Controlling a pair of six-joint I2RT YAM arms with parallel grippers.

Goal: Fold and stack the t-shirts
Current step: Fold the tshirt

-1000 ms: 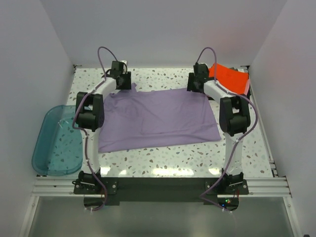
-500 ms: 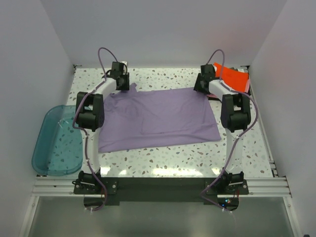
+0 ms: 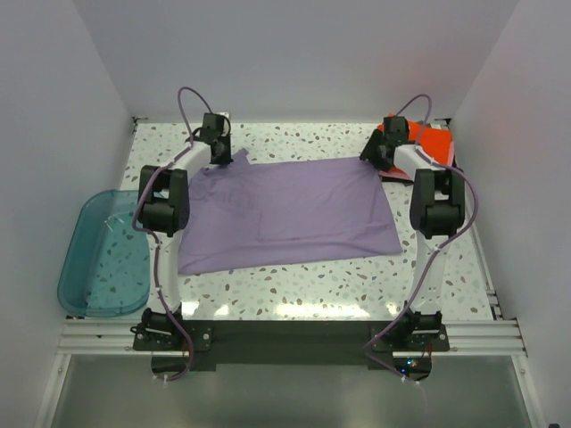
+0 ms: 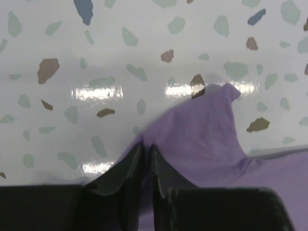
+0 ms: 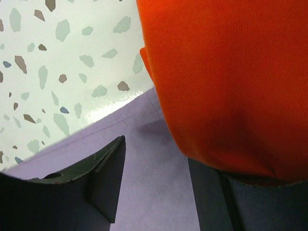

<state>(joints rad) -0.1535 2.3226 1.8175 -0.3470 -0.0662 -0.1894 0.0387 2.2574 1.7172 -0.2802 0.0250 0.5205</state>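
Note:
A large lavender t-shirt (image 3: pixel 285 214) lies spread flat in the middle of the table. My left gripper (image 3: pixel 219 157) is at the shirt's far left corner, and in the left wrist view the gripper (image 4: pixel 147 148) is shut on a pinch of the lavender cloth (image 4: pixel 202 130). My right gripper (image 3: pixel 375 157) is at the far right corner. In the right wrist view it stands open (image 5: pixel 154 180) over the lavender cloth (image 5: pixel 149 159). An orange-red t-shirt (image 3: pixel 430 146) lies at the back right, and its edge (image 5: pixel 226 72) hangs over the right finger.
A teal translucent tub (image 3: pixel 103 254) sits on the table's left edge. White walls close in the table at the back and both sides. A strip of speckled tabletop (image 3: pixel 294 287) runs between the shirt and the arm bases.
The left jaws have closed onto the shirt's far left corner. The right gripper has moved right along the far edge to the shirt's corner, beside the orange-red shirt.

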